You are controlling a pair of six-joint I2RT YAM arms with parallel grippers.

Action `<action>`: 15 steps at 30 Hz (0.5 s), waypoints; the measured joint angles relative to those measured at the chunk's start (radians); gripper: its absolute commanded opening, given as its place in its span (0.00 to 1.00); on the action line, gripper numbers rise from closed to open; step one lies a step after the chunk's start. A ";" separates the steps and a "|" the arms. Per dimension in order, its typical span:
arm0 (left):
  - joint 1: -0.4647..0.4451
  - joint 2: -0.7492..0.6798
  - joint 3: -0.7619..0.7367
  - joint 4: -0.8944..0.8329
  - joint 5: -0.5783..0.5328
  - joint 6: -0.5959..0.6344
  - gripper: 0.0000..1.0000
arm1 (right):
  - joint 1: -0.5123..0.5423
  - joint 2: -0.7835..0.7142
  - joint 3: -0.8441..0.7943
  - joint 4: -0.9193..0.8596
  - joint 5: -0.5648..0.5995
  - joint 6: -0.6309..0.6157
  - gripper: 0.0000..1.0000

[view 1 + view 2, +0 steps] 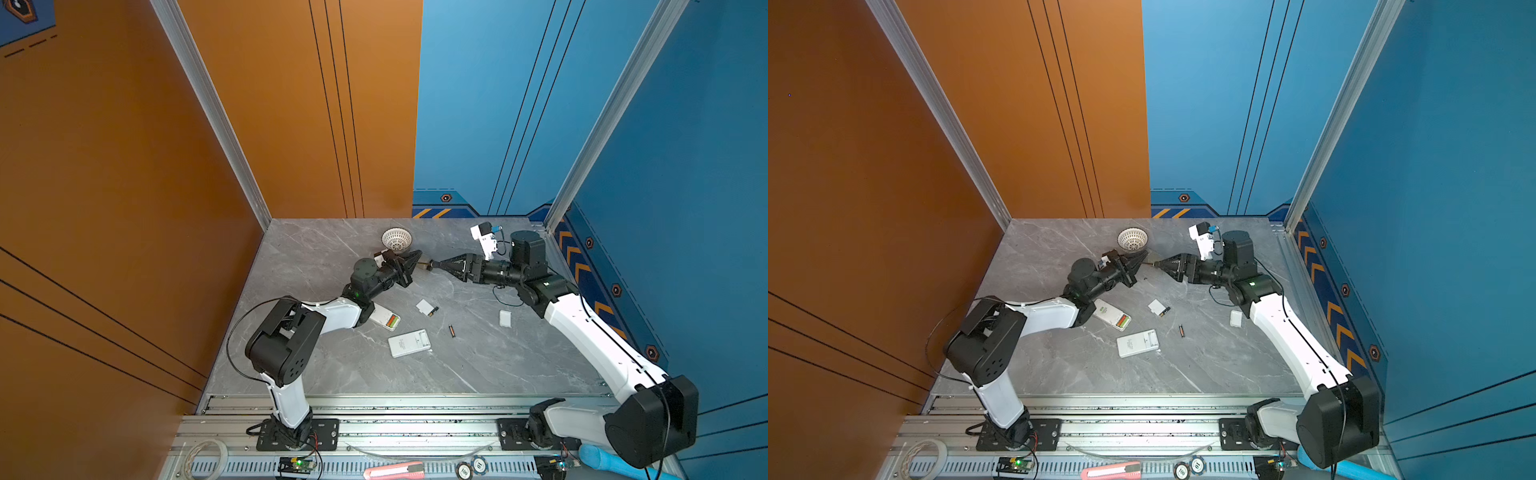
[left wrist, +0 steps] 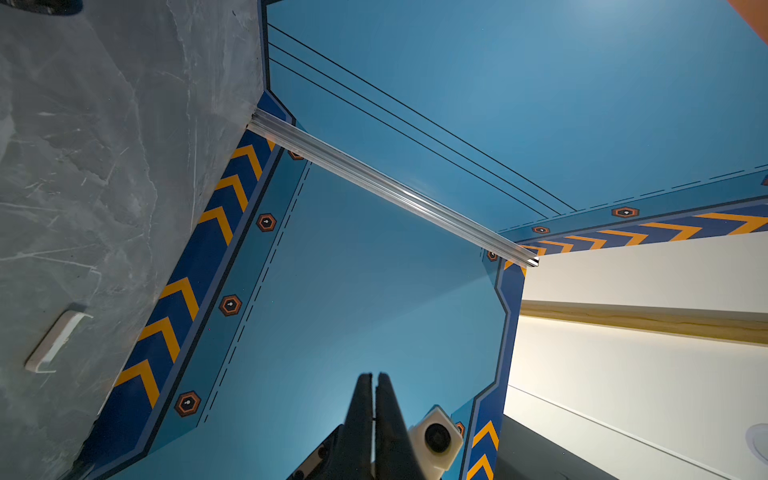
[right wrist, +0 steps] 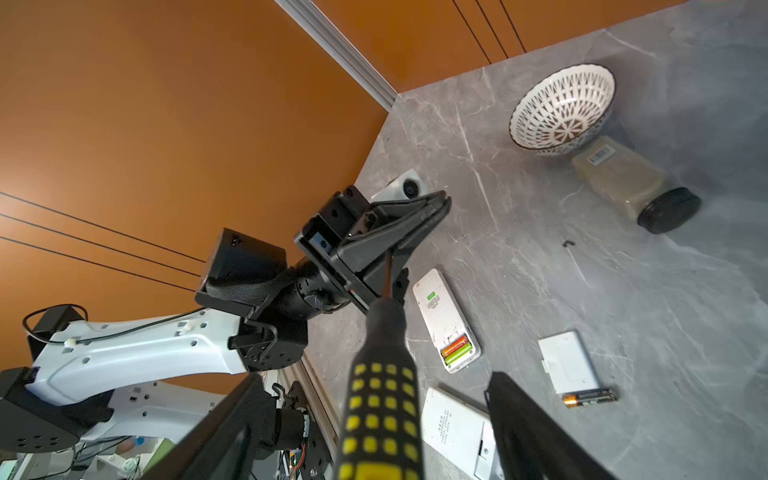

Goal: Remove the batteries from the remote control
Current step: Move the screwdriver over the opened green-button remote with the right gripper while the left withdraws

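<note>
nearest the front rail (image 1: pixel 374 405), a white remote (image 1: pixel 409 343) lies back-up, its small print unreadable. just beyond it a loose battery (image 1: pixel 451 331), black and orange, lies on the grey table (image 1: pixel 332 374). next, a second remote (image 3: pixel 440 324) with a green label, too small to read, holds an orange battery (image 3: pixel 455 344) and a light green battery (image 3: pixel 459 355) in its open bay. another black-and-orange battery (image 3: pixel 590 397) touches a white cover (image 3: pixel 567 361). farther back the right gripper (image 1: pixel 435 264) stands wide around the screwdriver (image 3: pixel 382 395) handle; the left gripper (image 3: pixel 442 203) is clamped on its thin shaft. beyond lie a jar (image 3: pixel 619 178) of tan contents with barcode label and black lid, then a patterned bowl (image 3: pixel 536 120).
</note>
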 measured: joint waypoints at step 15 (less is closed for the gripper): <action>-0.007 0.000 -0.006 0.020 -0.003 -0.003 0.00 | 0.034 0.073 0.062 -0.071 0.037 -0.008 0.34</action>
